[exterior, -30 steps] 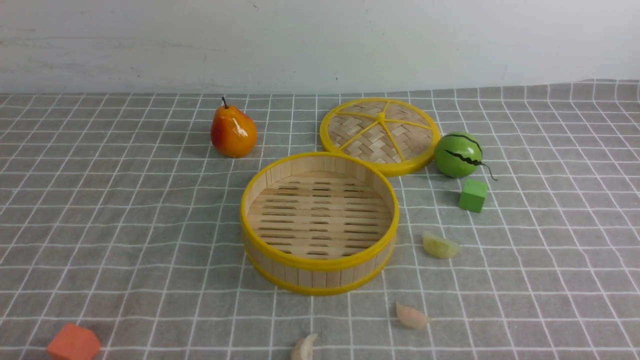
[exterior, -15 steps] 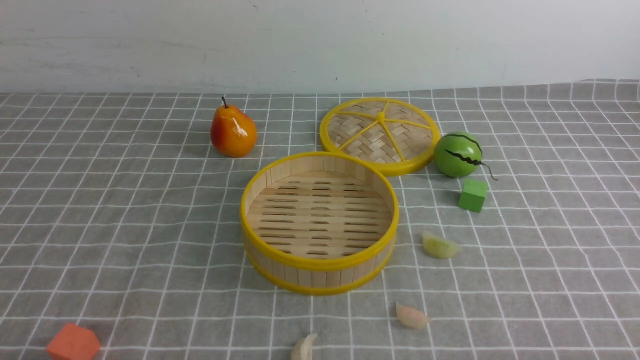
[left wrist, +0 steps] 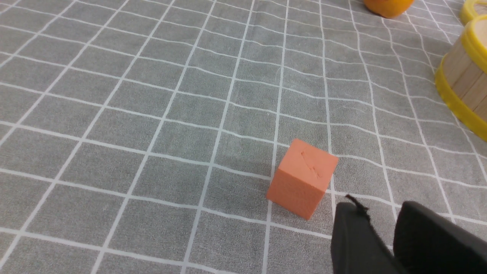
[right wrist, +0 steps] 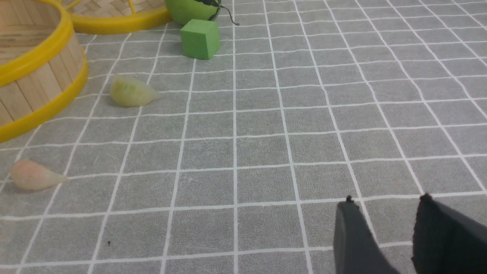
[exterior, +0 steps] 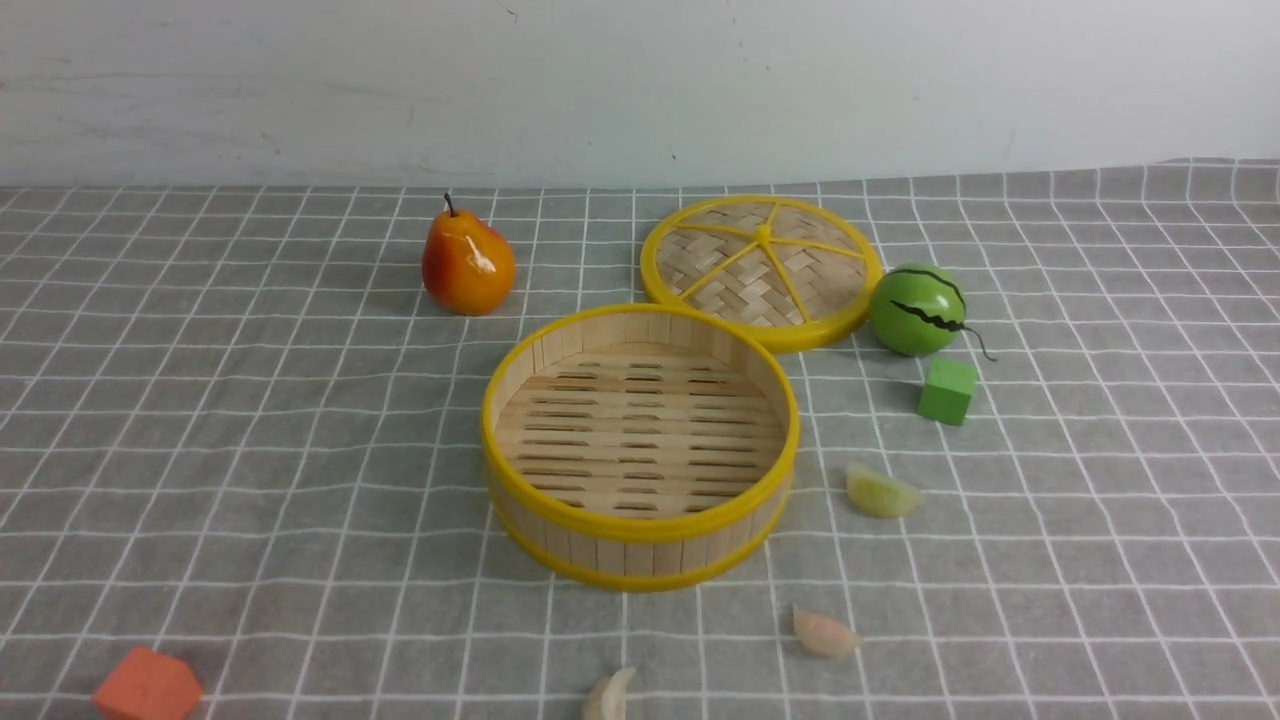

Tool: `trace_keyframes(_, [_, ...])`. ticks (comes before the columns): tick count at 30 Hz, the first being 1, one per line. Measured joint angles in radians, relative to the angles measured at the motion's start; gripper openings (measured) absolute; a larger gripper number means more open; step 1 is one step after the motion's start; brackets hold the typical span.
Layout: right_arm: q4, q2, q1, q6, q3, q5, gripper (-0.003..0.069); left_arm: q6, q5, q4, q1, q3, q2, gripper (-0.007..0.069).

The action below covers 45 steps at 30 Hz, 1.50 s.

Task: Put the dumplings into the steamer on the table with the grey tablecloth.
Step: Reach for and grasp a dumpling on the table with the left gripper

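The steamer (exterior: pixel 640 525) stands empty mid-table on the grey tablecloth (exterior: pixel 250 450); its wall also shows in the right wrist view (right wrist: pixel 42 87) and the left wrist view (left wrist: pixel 464 76). The pale green dumpling (exterior: pixel 880 492) (right wrist: pixel 131 92) lies just right of the steamer. The pinkish dumpling (exterior: pixel 823 634) (right wrist: pixel 32 175) lies nearer, in front and to the right of it. The whitish dumpling (exterior: pixel 610 697) lies at the front edge of the view. My left gripper (left wrist: pixel 380 207) is open and empty beside an orange cube. My right gripper (right wrist: pixel 386 201) is open and empty, well right of the dumplings. Neither gripper shows in the front view.
The woven lid (exterior: pixel 762 270) lies behind the steamer, touching it. A toy watermelon (exterior: pixel 915 310) and a green cube (exterior: pixel 946 391) sit right of the lid. A pear (exterior: pixel 467 262) stands at the back left. An orange cube (exterior: pixel 148 687) (left wrist: pixel 302 178) sits front left.
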Motion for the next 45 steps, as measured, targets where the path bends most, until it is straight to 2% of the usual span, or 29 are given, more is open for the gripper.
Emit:
trace_keyframes(11, [0.010,0.000,0.000,0.000,0.000,-0.001,0.0240,-0.014,-0.014,-0.023,0.000,0.000,0.000,0.0165])
trace_keyframes(13, [0.051,0.000,0.000,0.007,0.000,-0.001,0.0240,-0.080,-0.037,-0.121,0.000,0.000,0.000,0.0165])
trace_keyframes(15, [0.141,0.000,0.000,0.047,0.000,-0.001,0.0240,-0.190,-0.057,-0.283,0.000,0.000,0.000,0.0166])
trace_keyframes(16, [0.248,0.000,0.000,0.093,0.000,0.000,0.0240,-0.275,-0.068,-0.411,0.000,0.000,0.000,0.0168])
trace_keyframes(20, [0.521,0.000,0.000,0.225,0.004,0.014,0.0240,-0.475,-0.079,-0.728,0.000,0.000,0.000,0.0175])
trace_keyframes(24, [0.707,0.000,0.000,0.266,0.009,-0.044,0.0240,-0.521,-0.093,-0.842,0.000,0.000,0.000,0.0181])
trace_keyframes(28, [0.747,0.000,0.000,0.265,0.009,-0.099,0.0240,-0.521,-0.093,-0.893,0.000,0.000,0.000,0.0185])
trace_keyframes(31, [0.756,0.000,0.000,0.265,0.009,-0.148,0.0240,-0.383,-0.080,-0.907,0.000,-0.033,0.000,0.0188])
trace_keyframes(34, [0.750,0.000,0.000,0.233,0.009,-0.196,0.0240,-0.117,-0.070,-0.904,0.000,-0.129,0.000,0.0180])
trace_keyframes(35, [0.746,0.000,0.000,0.212,0.009,-0.203,0.0240,-0.015,-0.059,-0.900,0.000,-0.169,0.010,0.0167])
trace_keyframes(37, [0.740,0.000,0.000,0.175,0.003,-0.203,0.0234,0.058,-0.034,-0.892,0.000,-0.213,0.035,0.0139])
trace_keyframes(38, [0.722,0.003,0.000,0.104,-0.027,-0.188,0.0211,0.168,0.031,-0.850,0.000,-0.307,0.129,0.0081])
trace_keyframes(39, [0.710,0.019,0.000,0.058,-0.055,-0.180,0.0179,0.206,0.078,-0.816,0.000,-0.358,0.193,0.0041])
trace_keyframes(40, [0.707,0.024,0.000,0.048,-0.062,-0.178,0.0173,0.206,0.088,-0.816,0.000,-0.358,0.193,0.0033])
trace_keyframes(41, [0.680,0.090,0.000,-0.044,-0.131,-0.161,0.0104,0.255,0.188,-0.735,0.000,-0.458,0.320,-0.0014])
trace_keyframes(42, [0.677,0.100,0.000,-0.055,-0.140,-0.158,0.0096,0.259,0.200,-0.725,0.000,-0.469,0.335,-0.0014])
trace_keyframes(43, [0.657,0.179,0.000,-0.131,-0.197,-0.137,0.0043,0.279,0.283,-0.653,0.000,-0.553,0.439,-0.0014])
trace_keyframes(45, [0.618,0.313,0.000,-0.238,-0.317,-0.076,-0.0013,0.294,0.400,-0.553,0.000,-0.670,0.597,-0.0014])
